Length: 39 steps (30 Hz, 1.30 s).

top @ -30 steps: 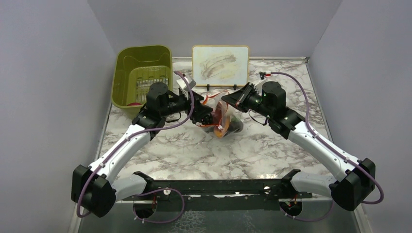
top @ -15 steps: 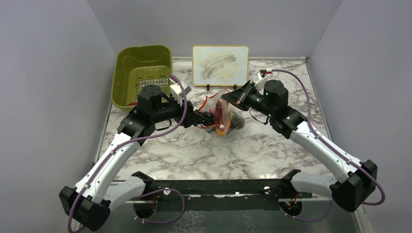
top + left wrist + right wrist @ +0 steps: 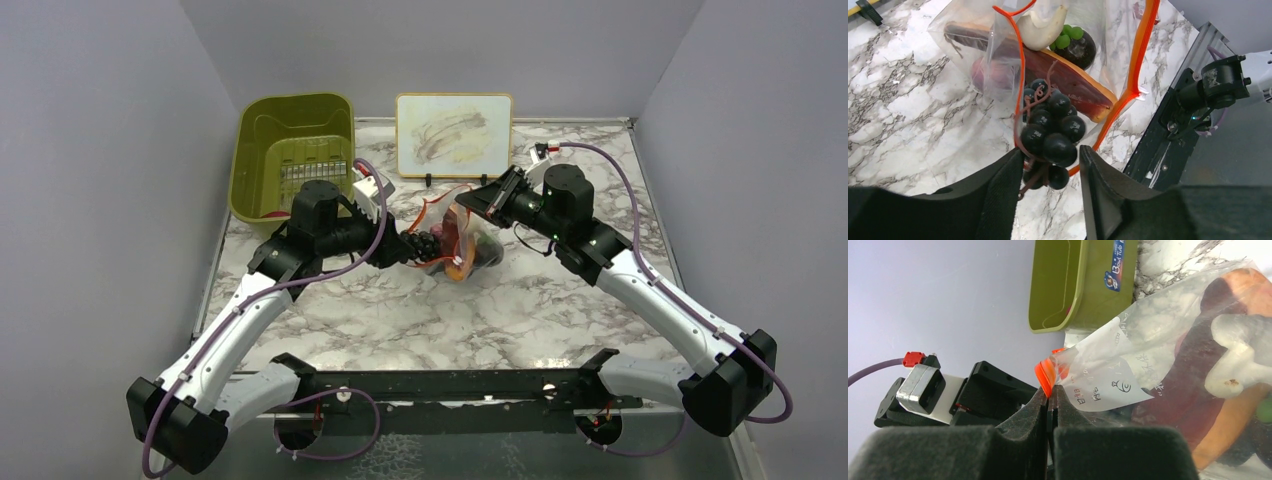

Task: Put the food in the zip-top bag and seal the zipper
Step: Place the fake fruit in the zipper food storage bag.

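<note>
The clear zip-top bag [image 3: 470, 240] lies mid-table, its mouth facing my left arm. Inside it are a long orange-and-red hot dog [image 3: 1068, 85], a whitish-grey piece [image 3: 1040, 27], small green pieces [image 3: 1068, 35] and a pink-purple piece [image 3: 993, 75]. Dark purple grapes [image 3: 1050, 132] sit at the mouth, across the orange-red zipper [image 3: 1138, 55]. My left gripper [image 3: 1051, 152] is open, with the bunch's lower end between its fingertips and a gap at the right finger. My right gripper [image 3: 1049, 390] is shut on the zipper's [image 3: 1044, 372] corner and holds it raised.
An olive-green bin [image 3: 262, 120] stands at the back left, beside the left arm's wrist. A small whiteboard [image 3: 453, 134] leans upright at the back centre. The black base rail [image 3: 450, 385] runs along the near edge.
My left arm has drawn back leftward from the bag's mouth, and its jaws have narrowed. The grapes now show at the mouth. The right gripper has kept its hold.
</note>
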### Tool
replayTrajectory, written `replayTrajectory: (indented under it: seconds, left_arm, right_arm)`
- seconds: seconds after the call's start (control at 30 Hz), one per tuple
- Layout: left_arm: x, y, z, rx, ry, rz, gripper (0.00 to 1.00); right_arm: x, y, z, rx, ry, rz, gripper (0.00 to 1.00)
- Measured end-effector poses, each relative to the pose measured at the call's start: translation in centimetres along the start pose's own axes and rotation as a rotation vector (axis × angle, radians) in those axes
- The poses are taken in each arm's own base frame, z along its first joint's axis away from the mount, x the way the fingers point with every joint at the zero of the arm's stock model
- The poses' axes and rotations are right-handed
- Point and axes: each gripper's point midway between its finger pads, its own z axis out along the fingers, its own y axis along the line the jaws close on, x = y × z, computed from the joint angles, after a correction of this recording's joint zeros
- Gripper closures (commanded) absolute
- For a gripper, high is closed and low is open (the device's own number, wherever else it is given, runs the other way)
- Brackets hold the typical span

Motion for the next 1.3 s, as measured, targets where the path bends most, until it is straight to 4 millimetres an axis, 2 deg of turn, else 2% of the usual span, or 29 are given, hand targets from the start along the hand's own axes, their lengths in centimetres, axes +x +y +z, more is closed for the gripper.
replayTrajectory:
  seconds: [0.13, 0.27, 0.57, 0.8, 0.93, 1.07, 1.2, 1.3]
  left_arm:
    - [-0.3, -0.3, 0.3, 0.023, -0.007, 0.0, 0.82]
    - [-0.6, -0.8, 0.4, 0.053, -0.017, -0.005, 0.93]
    - [-2.9, -2.8, 0.7, 0.175, -0.106, 0.001, 0.95]
    - [-3.4, -1.6, 2.8, 0.182, -0.138, -0.001, 0.94]
    - [-1.9, -0.2, 4.4, 0.165, -0.094, -0.03, 0.86]
    - [0.0, 0.9, 5.5, 0.142, -0.038, -0.058, 0.63]
    - [0.3, 1.2, 5.4, 0.126, -0.02, -0.071, 0.4]
    - [-0.2, 0.9, 5.0, 0.119, -0.03, -0.07, 0.33]
  right_arm:
    - [0.0, 0.0, 0.0, -0.001, 0.002, 0.0, 0.99]
    - [0.3, 0.0, 0.0, -0.006, 0.018, -0.002, 0.99]
    - [2.6, -0.6, 1.3, -0.034, 0.145, -0.016, 0.99]
    - [4.5, -0.6, 1.4, -0.086, 0.257, -0.061, 0.99]
    - [4.5, -0.1, 1.3, -0.111, 0.265, -0.095, 0.99]
    - [4.3, 0.2, 1.3, -0.124, 0.259, -0.128, 0.99]
    - [4.1, 0.3, 1.3, -0.131, 0.254, -0.155, 0.99]
    - [4.0, 0.4, 1.3, -0.14, 0.251, -0.184, 0.99]
